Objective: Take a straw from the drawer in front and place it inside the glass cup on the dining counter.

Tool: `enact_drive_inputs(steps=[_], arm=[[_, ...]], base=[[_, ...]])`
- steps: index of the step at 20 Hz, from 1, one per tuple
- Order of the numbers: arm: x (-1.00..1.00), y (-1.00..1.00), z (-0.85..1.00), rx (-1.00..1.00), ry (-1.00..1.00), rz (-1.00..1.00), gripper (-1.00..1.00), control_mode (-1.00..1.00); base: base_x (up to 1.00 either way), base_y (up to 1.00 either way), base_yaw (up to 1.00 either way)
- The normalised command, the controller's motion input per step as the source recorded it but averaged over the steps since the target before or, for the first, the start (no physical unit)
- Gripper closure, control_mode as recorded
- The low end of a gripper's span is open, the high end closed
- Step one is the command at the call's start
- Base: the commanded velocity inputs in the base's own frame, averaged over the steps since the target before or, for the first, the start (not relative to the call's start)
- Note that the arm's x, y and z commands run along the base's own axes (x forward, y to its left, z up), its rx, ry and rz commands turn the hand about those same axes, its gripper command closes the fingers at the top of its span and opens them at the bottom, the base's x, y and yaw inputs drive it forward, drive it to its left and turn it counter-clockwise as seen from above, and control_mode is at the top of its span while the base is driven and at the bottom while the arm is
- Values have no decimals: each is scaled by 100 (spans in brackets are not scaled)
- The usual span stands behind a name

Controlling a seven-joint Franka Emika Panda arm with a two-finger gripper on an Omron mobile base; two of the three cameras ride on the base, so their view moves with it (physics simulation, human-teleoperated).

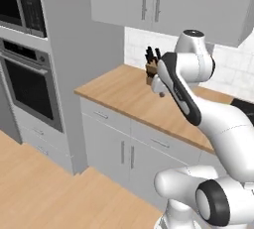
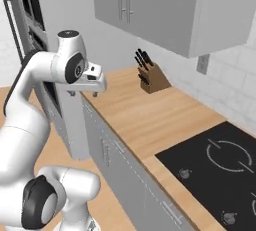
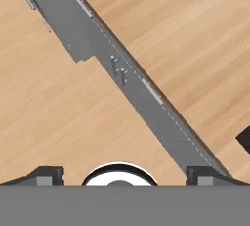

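Your tool (image 3: 125, 173) hangs high over the counter (image 2: 150, 115) edge, jaws wide apart and empty; the drawer (image 1: 159, 143) sits shut under it, so you are still driving the base into place; next, keep moving the base with the arm held up.

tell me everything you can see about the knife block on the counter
The knife block is a small wedge of brown wood, tilted back so its slotted face slopes upward. Several black knife handles stick out of its top at an angle; the blades are hidden inside. It stands on the light-wood counter, near the back against the white tiled wall and below the grey upper cabinets, apart from the black cooktop. Nothing else touches it. In the left base view the arm partly hides it.
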Motion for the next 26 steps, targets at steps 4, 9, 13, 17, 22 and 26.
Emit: enact_drive_inputs(steps=[4, 9, 13, 17, 22, 26], arm=[[0, 0, 0, 0, 0, 0, -100, 100], [0, 0, 0, 0, 0, 0, -100, 100], [0, 0, 0, 0, 0, 0, -100, 100], [0, 0, 0, 0, 0, 0, -100, 100], [6, -15, 0, 0, 0, 15, -100, -100], [1, 31, 0, -5, 0, 24, -100, -100]], base=[[-4, -61, 22], [-33, -67, 19], [-32, -76, 17], [9, -81, 20], [20, -42, 19], [0, 0, 0]])
